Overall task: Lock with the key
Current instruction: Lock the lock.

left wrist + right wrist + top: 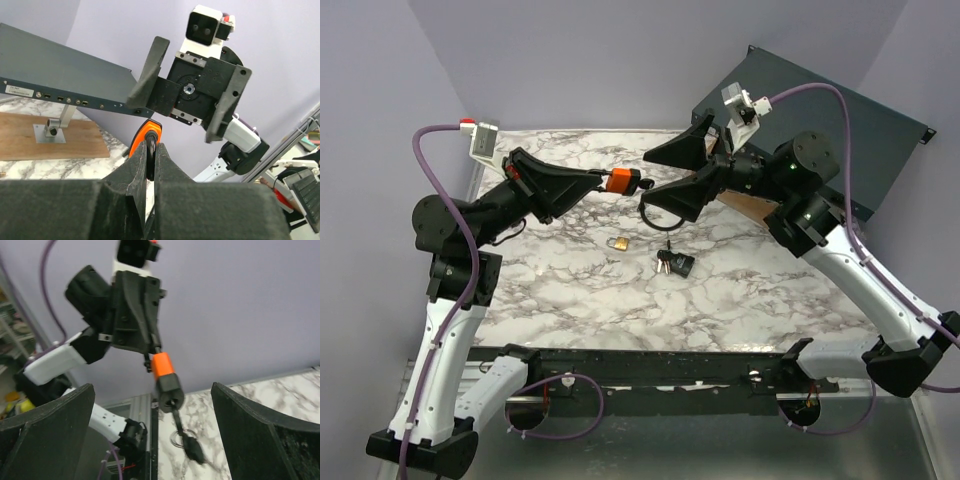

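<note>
One orange-and-black padlock point(626, 182) hangs in the air above the middle of the marble table point(740, 300), nearer the far edge than the near one. The left gripper point(603, 182) is clenched on its dark shackle, which shows squeezed between the two fingers in the left wrist view. A key point(176, 416) sticks out of the lock's underside, with a ring and a black-headed key dangling below it. This is plain from the right wrist camera, and from above I can pick the key's black head out beside the lock. The right gripper point(650, 178) faces the lock from the right with its fingers spread wide, one to either side of the lock and touching nothing. On the table below, towards the near side, a small brass padlock point(617, 242) lies by itself. Just to its right is a bunch of keys point(674, 263) with dark heads, and the two lie apart. At the far right a dark grey panel point(860, 130) stands tilted over a wooden board point(745, 205). The right arm covers most of that board from above. A purple cable point(430, 150) loops off the left arm, and the walls behind are plain lilac. The right wrist view is soft, so the keyhole itself can't be made out.
</note>
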Available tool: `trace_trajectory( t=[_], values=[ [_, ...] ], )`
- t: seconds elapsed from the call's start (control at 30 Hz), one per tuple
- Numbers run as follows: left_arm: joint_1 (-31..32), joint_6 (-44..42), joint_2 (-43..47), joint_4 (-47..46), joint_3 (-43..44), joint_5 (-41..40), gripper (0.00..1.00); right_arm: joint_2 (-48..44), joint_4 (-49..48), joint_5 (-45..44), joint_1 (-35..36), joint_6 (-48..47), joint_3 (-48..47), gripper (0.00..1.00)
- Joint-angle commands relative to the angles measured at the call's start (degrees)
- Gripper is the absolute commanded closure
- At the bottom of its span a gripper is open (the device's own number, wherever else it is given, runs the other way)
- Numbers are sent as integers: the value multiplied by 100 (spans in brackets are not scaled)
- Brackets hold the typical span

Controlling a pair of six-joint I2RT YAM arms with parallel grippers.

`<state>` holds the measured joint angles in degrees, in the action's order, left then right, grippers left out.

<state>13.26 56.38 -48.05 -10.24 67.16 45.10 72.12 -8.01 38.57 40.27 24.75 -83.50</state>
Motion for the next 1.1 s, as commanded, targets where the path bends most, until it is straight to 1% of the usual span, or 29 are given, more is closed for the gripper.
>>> trace_trajectory(
  t=[0.0, 0.07, 0.1, 0.2, 0.3, 0.53, 0.7, 1.07],
  values=[
    [-33, 523, -37, -685, 96, -115, 100, 311, -1744, 1505, -63, 1029, 55, 1],
    [-31, 637, -46, -819, 100, -114, 100, 447, -2270, 1712, -63, 1435, 104, 3],
    [-32, 693, -51, -867, 105, -109, 100, 508, -2485, 1733, -64, 1580, 123, 6],
    [-34, 779, -55, -946, 139, -124, 100, 622, -2914, 1769, -63, 1893, 205, 12],
    [-34, 863, -64, -993, 183, -93, 100, 633, -2907, 1647, -68, 1898, 267, 15],
    [-34, 902, -41, -981, 138, -190, 100, 507, -3037, 1351, -56, 2002, 491, 30],
    [-33, 995, -46, -1089, 70, -240, 100, 461, -3109, 1122, 9, 2045, 721, 35],
    [-34, 989, -38, -1042, -32, -230, 100, 578, -2881, 614, 235, 1842, 548, 43]
  ],
)
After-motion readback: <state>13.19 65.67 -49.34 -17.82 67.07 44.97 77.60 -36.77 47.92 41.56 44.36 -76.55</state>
